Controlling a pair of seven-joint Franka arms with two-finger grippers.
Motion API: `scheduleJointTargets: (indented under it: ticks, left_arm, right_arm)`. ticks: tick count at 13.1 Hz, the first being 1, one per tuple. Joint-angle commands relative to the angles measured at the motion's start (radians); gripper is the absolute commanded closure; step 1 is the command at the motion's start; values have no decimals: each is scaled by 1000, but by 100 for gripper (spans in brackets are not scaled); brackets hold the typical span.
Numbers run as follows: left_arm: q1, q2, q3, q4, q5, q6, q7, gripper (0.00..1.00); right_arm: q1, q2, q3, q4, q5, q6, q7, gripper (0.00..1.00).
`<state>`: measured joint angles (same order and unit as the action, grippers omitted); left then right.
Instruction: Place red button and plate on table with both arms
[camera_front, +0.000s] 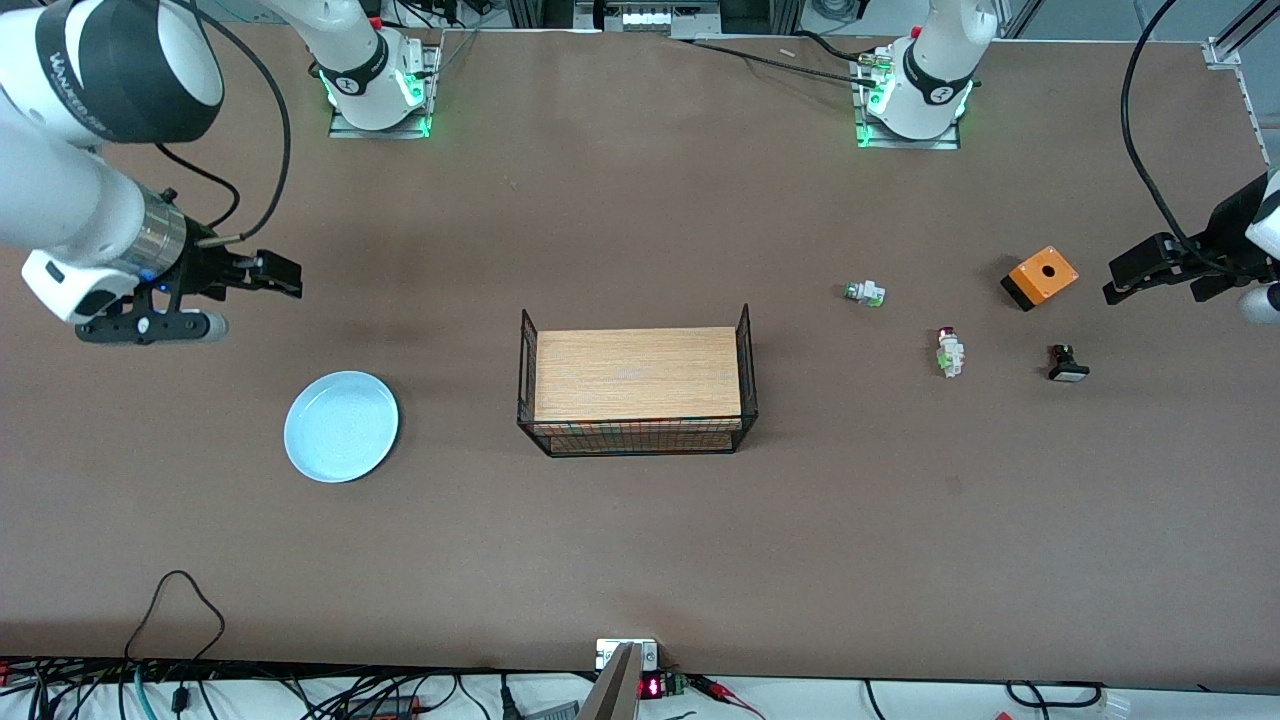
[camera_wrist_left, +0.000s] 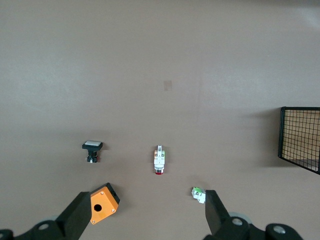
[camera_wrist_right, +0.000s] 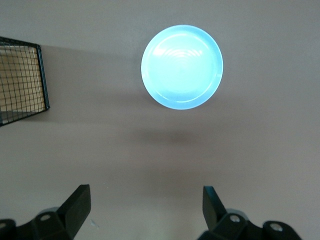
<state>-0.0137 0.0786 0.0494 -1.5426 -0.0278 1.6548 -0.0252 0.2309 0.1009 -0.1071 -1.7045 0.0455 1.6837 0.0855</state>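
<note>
The red button (camera_front: 949, 351) (camera_wrist_left: 159, 161), a small white body with a dark red cap, lies on the brown table (camera_front: 640, 560) toward the left arm's end. The pale blue plate (camera_front: 341, 426) (camera_wrist_right: 182, 66) lies flat on the table toward the right arm's end. My left gripper (camera_front: 1128, 280) (camera_wrist_left: 147, 212) hangs open in the air at the table's left-arm end, above the orange box, with nothing between its fingers. My right gripper (camera_front: 280, 276) (camera_wrist_right: 146, 205) hangs open over bare table at the other end, empty, with the plate not under it.
A black wire basket with a wood bottom (camera_front: 637, 385) stands mid-table. Near the red button lie a green-capped white button (camera_front: 865, 293) (camera_wrist_left: 198, 194), an orange box with a round hole (camera_front: 1040, 277) (camera_wrist_left: 103, 203) and a black button with a white face (camera_front: 1067, 365) (camera_wrist_left: 92, 148).
</note>
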Motion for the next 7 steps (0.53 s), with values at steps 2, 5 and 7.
scheduleJointTargets:
  ticks: [2, 5, 7]
  left_arm:
    - [-8, -23, 7, -19, -14, -1, 10, 0]
    - [-8, -23, 3, -18, -12, -4, 8, 0]
    - [-9, -23, 3, -19, -11, -4, 8, 0]
  right_arm:
    - [2, -30, 7, -35, -15, 34, 13, 1]
    - [-8, -27, 6, -37, -9, 27, 11, 0]
    - [-18, -7, 0, -17, -13, 34, -1, 0]
